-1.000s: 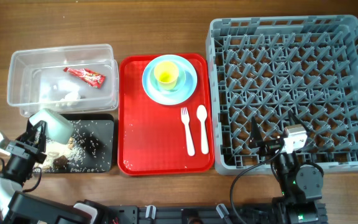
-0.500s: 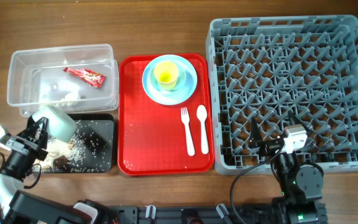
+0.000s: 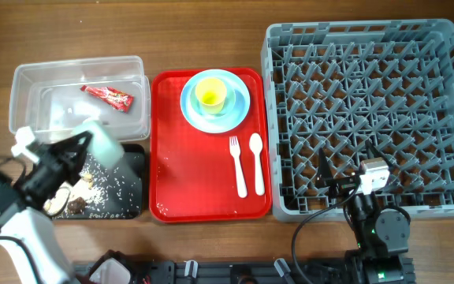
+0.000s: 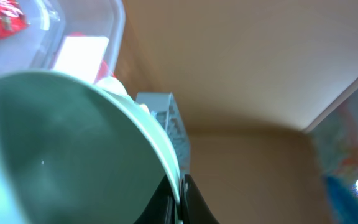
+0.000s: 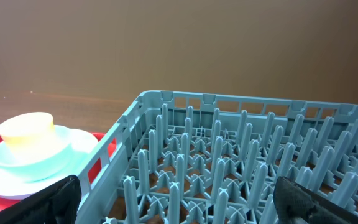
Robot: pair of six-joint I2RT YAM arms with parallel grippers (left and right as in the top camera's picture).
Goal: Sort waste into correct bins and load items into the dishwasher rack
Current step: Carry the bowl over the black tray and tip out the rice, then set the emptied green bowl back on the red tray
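Note:
My left gripper (image 3: 81, 150) is shut on the rim of the pale green bowl (image 3: 102, 147) and holds it tilted above the back edge of the black tray (image 3: 131, 197). The bowl fills the left wrist view (image 4: 55, 149). Rice-like food scraps (image 3: 93, 189) lie in the black tray. The clear tub (image 3: 30, 83) holds the red wrapper (image 3: 107, 96) and white tissue (image 3: 76, 118). The yellow cup (image 3: 210, 95) sits in the pale blue bowl (image 3: 228, 103) on the pale blue plate (image 3: 239, 114). The fork (image 3: 237, 166) and spoon (image 3: 257, 162) lie beside them. My right gripper (image 5: 179, 199) is open over the grey rack (image 3: 440, 47).
The red serving tray (image 3: 191, 181) lies between the bins and the rack. The rack's upright pegs (image 5: 229, 155) fill the right wrist view. Bare wooden table (image 3: 211, 31) runs along the back.
My left gripper has risen and moved right and back with the green bowl, from the black tray's left end toward the tub's front edge. The right arm has not moved.

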